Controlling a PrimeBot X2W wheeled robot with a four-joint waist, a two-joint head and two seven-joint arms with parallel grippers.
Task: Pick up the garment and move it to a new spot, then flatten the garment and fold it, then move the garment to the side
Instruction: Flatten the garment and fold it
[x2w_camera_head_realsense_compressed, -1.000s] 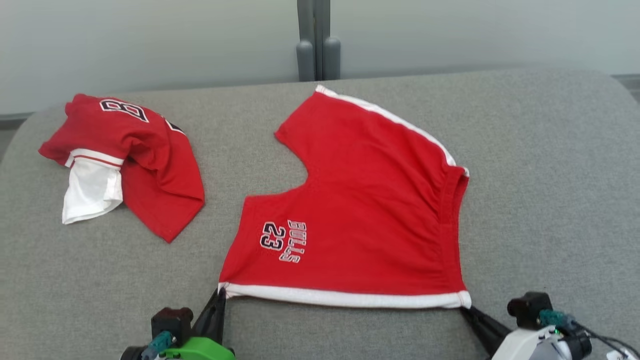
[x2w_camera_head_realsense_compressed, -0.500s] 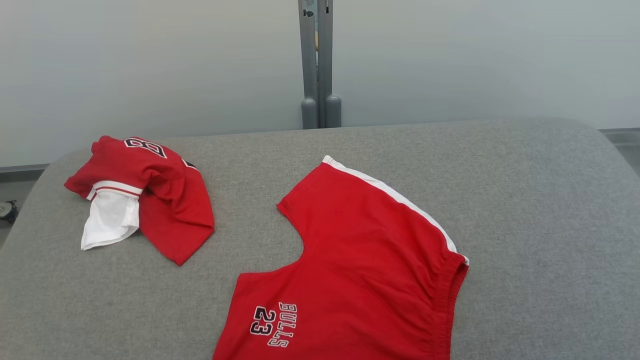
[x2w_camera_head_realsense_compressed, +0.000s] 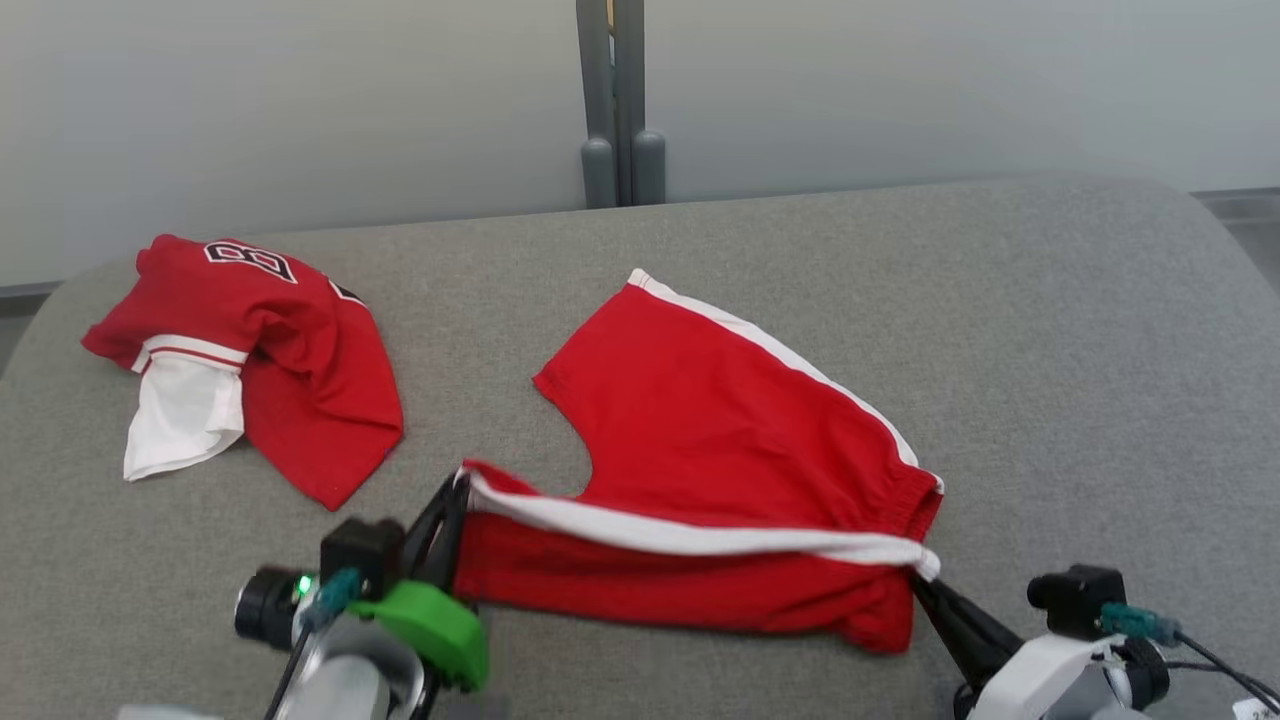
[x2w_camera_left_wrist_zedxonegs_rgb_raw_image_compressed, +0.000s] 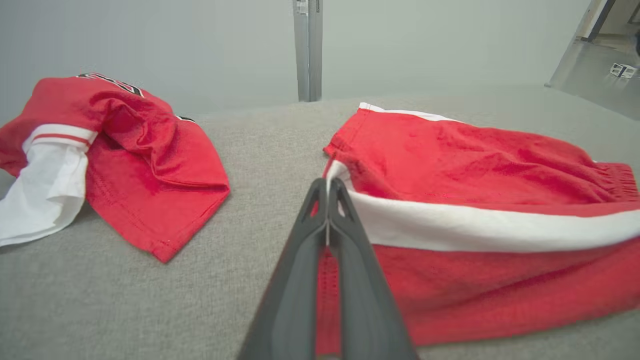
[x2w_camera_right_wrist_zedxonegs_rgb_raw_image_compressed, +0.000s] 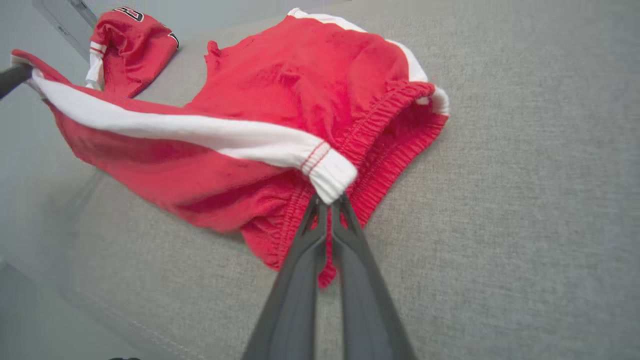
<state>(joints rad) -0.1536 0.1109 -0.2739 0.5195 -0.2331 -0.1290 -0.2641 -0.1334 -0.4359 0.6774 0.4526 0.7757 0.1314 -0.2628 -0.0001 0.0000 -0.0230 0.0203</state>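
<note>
Soft, limp red shorts (x2w_camera_head_realsense_compressed: 720, 430) on the grey tabletop (x2w_camera_head_realsense_compressed: 1050, 350), white-striped near edge raised between the left pincer (x2w_camera_head_realsense_compressed: 455, 497), shut on its hem corner, and the right pincer (x2w_camera_head_realsense_compressed: 922, 587), shut on its waistband corner: probably the surest holds.

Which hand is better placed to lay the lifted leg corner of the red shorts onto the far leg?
Left. The left hand pinches that corner of the red white-striped shorts; the right hand holds the waistband end.
</note>
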